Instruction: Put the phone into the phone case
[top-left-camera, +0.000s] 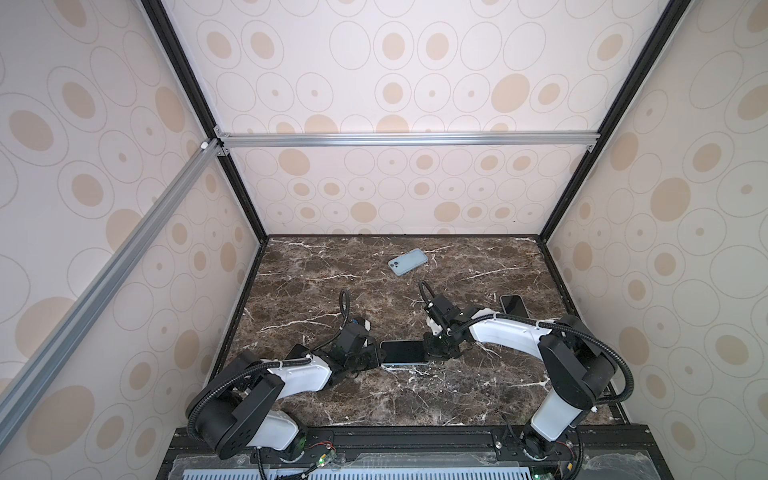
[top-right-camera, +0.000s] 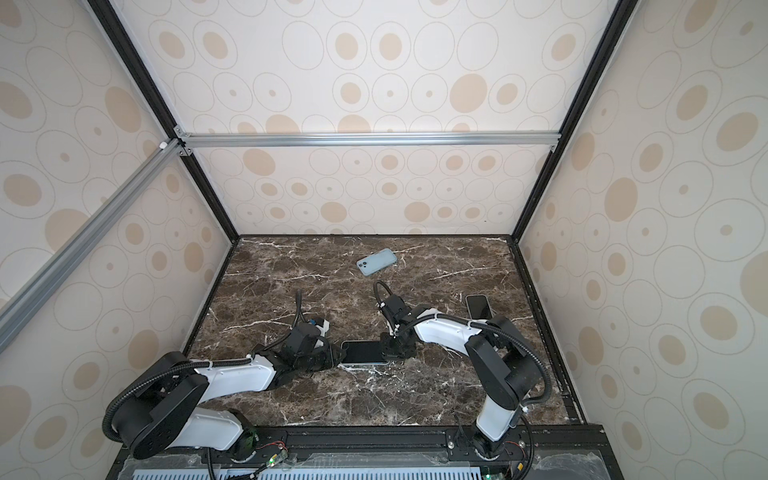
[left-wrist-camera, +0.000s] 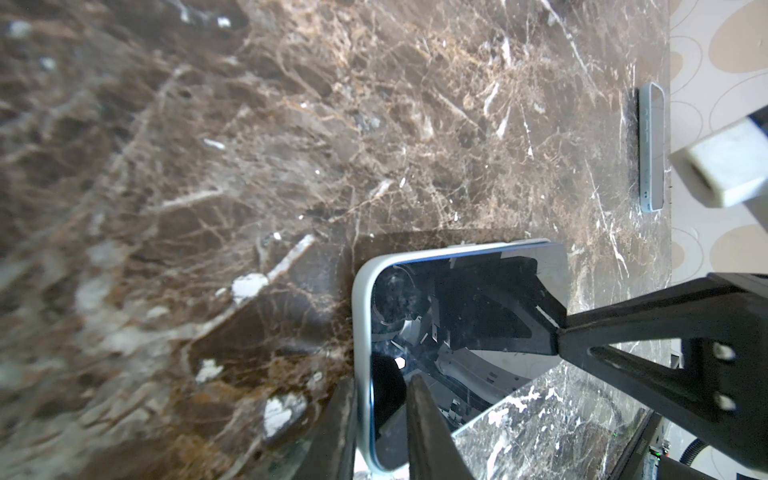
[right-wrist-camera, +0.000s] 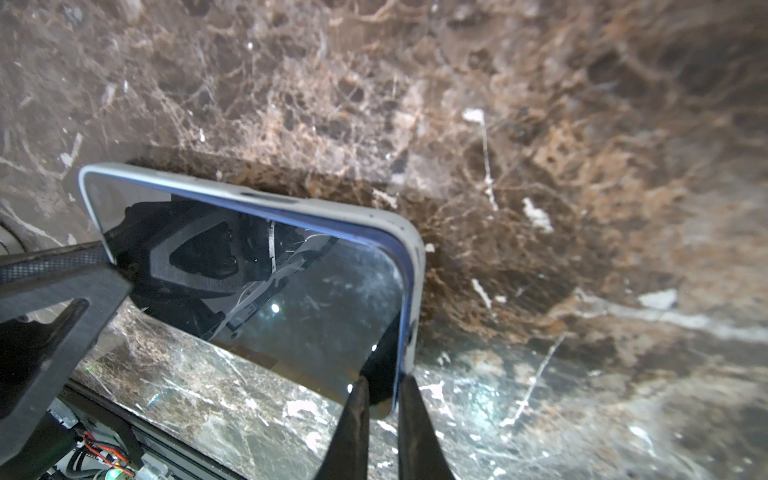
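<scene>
Where the two arms meet, low in the middle of both top views, the phone lies long-ways between them with its dark screen up. A pale phone case goes round its edge. The right wrist view shows the case rim along one long side and round one end. A thin blue line of phone shows just inside the rim. I cannot tell if the phone is pushed all the way in on the other long side.

The left gripper is at the left end of the phone and pinches phone and case together. In the left wrist view one finger lies on the glass and the other sits outside the case rim. The right gripper pinches the right end the same way, its two fingers nearly together with the edge squeezed between them.

Higher up on the brown marble table, near the back wall, lies a pale blue phone-shaped thing, back side up. Off to the right, just above the right arm, lies a second phone with a dark screen.
</scene>
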